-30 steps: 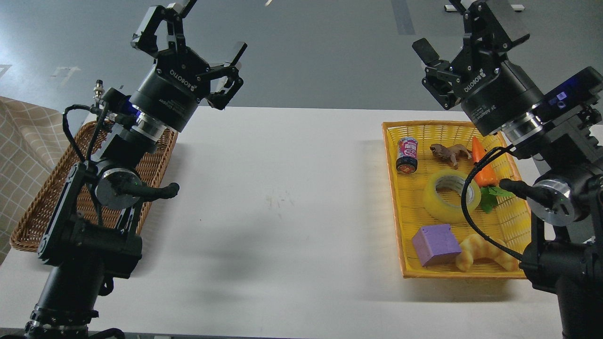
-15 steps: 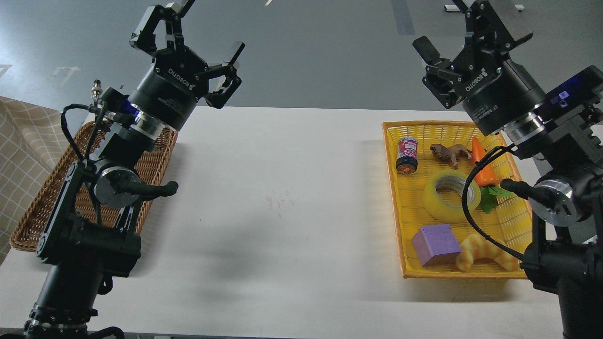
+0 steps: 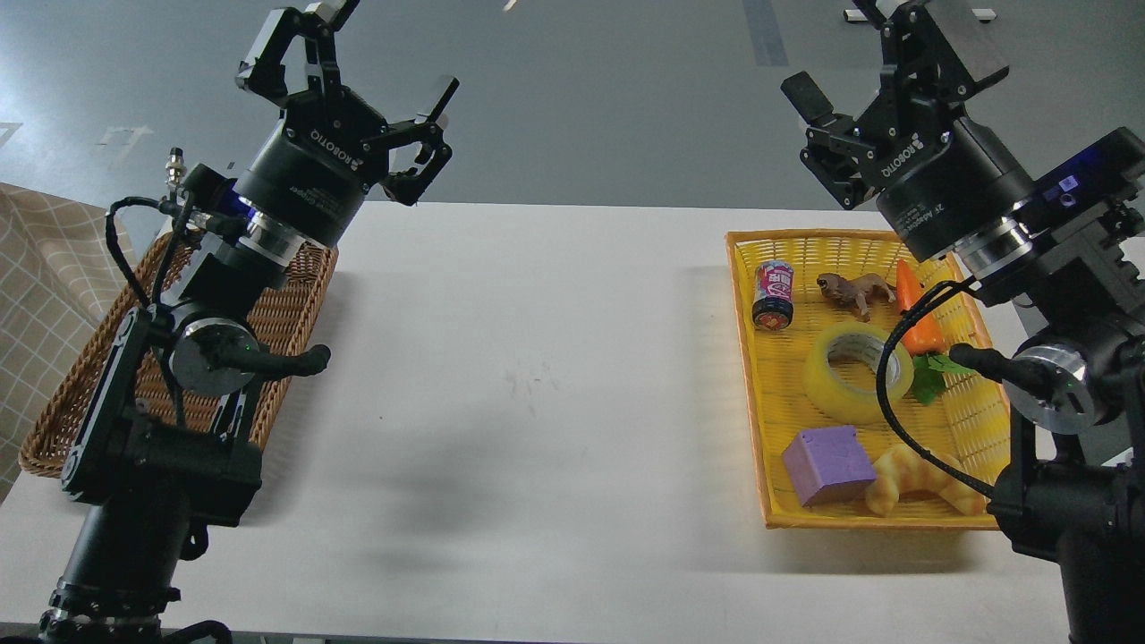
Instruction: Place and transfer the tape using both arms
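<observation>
My left claw (image 3: 353, 76), fingers spread and empty, has drifted slightly leftward; right claw (image 3: 859, 63) likewise spread. Glossy translucent tape (image 3: 856, 373) lies unmoved in the woven yellow basket (image 3: 747, 358) at the bench's (image 3: 537, 402) right edge.

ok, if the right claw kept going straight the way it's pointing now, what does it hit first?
Probably nothing. The right claw, open and empty, aims up and away, over the grey floor beyond the table's far edge. The tape and the yellow basket lie below and behind it. Depth is unclear.

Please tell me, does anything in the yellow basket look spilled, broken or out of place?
Nothing stands out. The tape lies flat in the yellow basket, apart from both open grippers, left and right.
</observation>
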